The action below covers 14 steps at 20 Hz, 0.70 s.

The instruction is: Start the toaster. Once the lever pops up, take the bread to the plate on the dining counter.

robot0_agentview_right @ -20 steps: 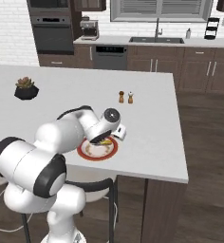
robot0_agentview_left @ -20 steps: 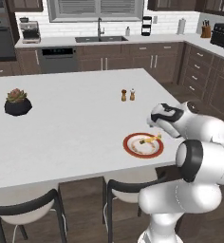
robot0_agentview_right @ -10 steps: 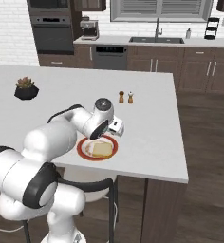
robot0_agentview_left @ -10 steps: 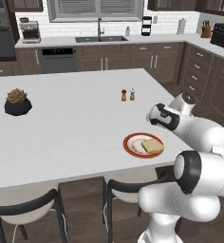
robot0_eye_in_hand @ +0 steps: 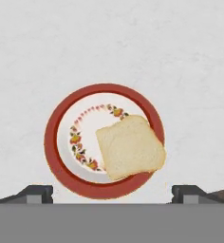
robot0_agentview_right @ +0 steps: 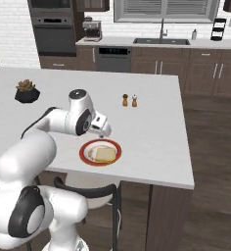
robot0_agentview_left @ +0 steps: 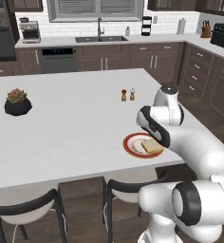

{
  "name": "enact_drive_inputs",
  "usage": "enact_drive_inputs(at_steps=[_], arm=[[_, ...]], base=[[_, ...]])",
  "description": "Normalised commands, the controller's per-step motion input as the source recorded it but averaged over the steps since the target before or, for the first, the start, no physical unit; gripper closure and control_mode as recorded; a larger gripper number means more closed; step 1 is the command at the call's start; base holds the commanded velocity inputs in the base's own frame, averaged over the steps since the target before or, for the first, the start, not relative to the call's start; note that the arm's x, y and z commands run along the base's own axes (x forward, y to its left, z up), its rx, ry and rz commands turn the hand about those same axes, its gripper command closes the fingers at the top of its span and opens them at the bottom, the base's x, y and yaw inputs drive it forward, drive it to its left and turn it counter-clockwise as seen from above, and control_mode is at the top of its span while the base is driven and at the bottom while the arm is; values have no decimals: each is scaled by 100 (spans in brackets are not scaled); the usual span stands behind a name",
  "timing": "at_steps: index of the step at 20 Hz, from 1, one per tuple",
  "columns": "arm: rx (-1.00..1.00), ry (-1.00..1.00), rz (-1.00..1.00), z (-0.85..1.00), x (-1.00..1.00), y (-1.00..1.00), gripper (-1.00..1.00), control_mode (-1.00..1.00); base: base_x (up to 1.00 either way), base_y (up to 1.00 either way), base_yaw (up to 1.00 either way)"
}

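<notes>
From where I stand the job looks all but done: the bread (robot0_eye_in_hand: 130, 146) lies flat on the plate (robot0_eye_in_hand: 54, 142), and the plate sits on the dining counter (robot0_agentview_left: 71, 123) near the edge closest to the robot, so the carrying part seems finished and I judge that nothing is left beyond clearing the arm away. The gripper (robot0_eye_in_hand: 112, 194) hangs above the plate with its jaws spread wide and nothing between them; in the hand view the two dark fingertips (robot0_eye_in_hand: 38, 193) stand far apart at the bottom, one at about 7 o'clock and one at about 5 o'clock of the plate, both apart from the slice. The bread is a pale, yellowish-tan slice with a rounded top, flat and whole. It is not centred: it rests toward 4 o'clock on the plate in the hand view, one corner lapping over the red-orange rim while the rest covers part of the white centre with its small flower pattern. In the left base view the slice (robot0_agentview_left: 152, 145) shows just beside the dark wrist, and in the right base view it (robot0_agentview_right: 103, 154) lies just below the hand (robot0_agentview_right: 100, 126). Farther up the counter, well apart from the plate, stand two small shakers (robot0_agentview_right: 129, 100) and a potted plant (robot0_agentview_right: 27, 91).
</notes>
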Motion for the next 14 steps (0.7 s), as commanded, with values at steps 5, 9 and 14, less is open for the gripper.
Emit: enact_drive_inputs(at_steps=[5,9,14], arm=[[-9,11,6,41,-78,46,-100,-100],[-3,9,6,48,-75,29,-100,-100],[0,7,4,48,-81,3,-100,-100]], base=[[0,0,0],[0,0,0],[0,0,0]])
